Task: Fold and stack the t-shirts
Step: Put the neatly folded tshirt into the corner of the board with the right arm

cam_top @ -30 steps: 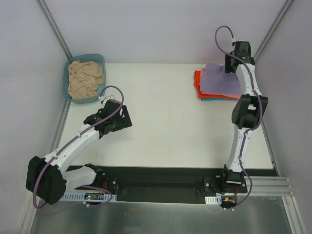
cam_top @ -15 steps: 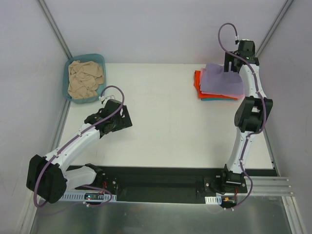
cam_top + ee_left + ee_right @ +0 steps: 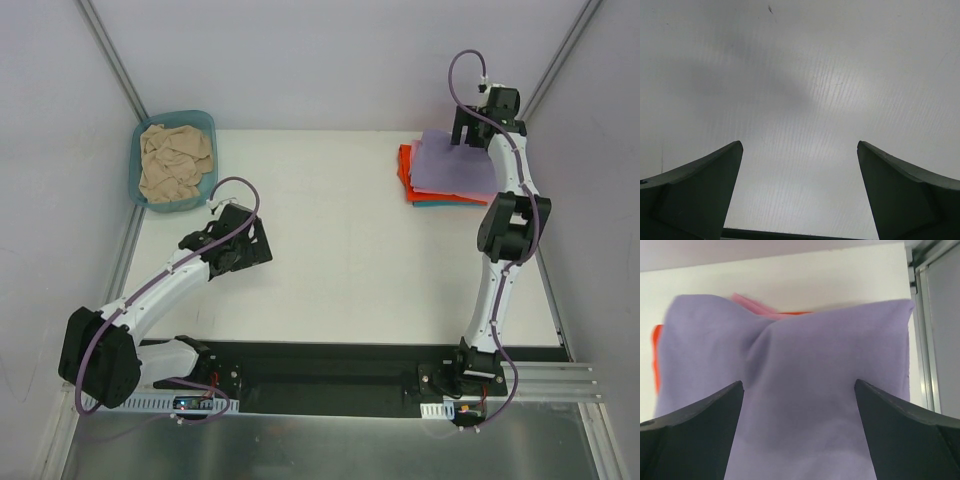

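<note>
Top external view: shows lavender t-shirt (image 3: 452,170) lying folded and uppermost on a stack at the table's (image 3: 340,260) far right corner. Covers most of an orange-red t-shirt (image 3: 405,172), which peeks out on the stack's left side, and a teal t-shirt (image 3: 440,204), visible as a thin strip along the near edge. From the right wrist, reveals a pink t-shirt (image 3: 752,304) as a sliver at the lavender cloth's far edge, plus a soft raised crease across the lavender top. Finds the right gripper (image 3: 797,384) above that stack at the table's far right corner, fingers spread wide with lavender cloth seen between them. Places a beige t-shirt (image 3: 175,162) crumpled inside a teal basin (image 3: 205,120) at the table's far left corner. Puts the left gripper (image 3: 799,145) over the table's left half, fingers wide apart, white tabletop seen between them.
</note>
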Tool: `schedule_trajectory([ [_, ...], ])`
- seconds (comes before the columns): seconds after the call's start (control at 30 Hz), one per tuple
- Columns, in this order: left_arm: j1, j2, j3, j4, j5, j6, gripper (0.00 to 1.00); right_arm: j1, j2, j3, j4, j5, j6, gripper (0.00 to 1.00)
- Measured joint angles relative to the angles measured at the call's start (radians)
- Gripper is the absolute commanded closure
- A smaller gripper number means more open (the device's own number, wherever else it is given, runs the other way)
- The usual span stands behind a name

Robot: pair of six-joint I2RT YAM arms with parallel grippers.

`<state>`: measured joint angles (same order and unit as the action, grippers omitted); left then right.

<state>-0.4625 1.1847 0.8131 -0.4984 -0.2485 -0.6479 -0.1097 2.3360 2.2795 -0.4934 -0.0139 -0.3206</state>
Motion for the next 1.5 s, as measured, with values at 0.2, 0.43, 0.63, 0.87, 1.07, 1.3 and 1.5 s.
schedule_trajectory([
  [0.2, 0.000, 0.006, 0.000, 0.000, 0.000, -0.008, 0.01, -0.026, 0.079, 0.000, 0.015, 0.026, 0.019, 0.03],
  [0.43, 0.000, 0.006, 0.000, 0.000, 0.001, -0.018, 0.01, -0.033, 0.097, 0.000, 0.024, 0.032, 0.034, 0.03],
  [0.63, 0.000, 0.003, 0.000, 0.000, 0.001, -0.018, 0.01, -0.036, 0.094, 0.000, 0.026, -0.003, 0.059, 0.03],
  [0.87, 0.000, -0.060, 0.000, 0.000, 0.001, -0.018, 0.01, -0.024, -0.096, -0.159, 0.019, -0.009, 0.114, 0.03],
  [1.07, 0.000, -0.142, -0.016, 0.000, 0.005, -0.031, 0.01, 0.037, -0.518, -0.487, 0.061, -0.026, 0.214, 0.03],
  [1.3, 0.000, -0.260, -0.065, -0.002, 0.005, -0.047, 0.01, 0.175, -0.962, -0.893, 0.128, 0.050, 0.268, 0.03],
  [1.5, 0.000, -0.306, -0.085, 0.001, 0.003, -0.048, 0.01, 0.188, -1.231, -1.263, 0.152, 0.092, 0.349, 0.03],
])
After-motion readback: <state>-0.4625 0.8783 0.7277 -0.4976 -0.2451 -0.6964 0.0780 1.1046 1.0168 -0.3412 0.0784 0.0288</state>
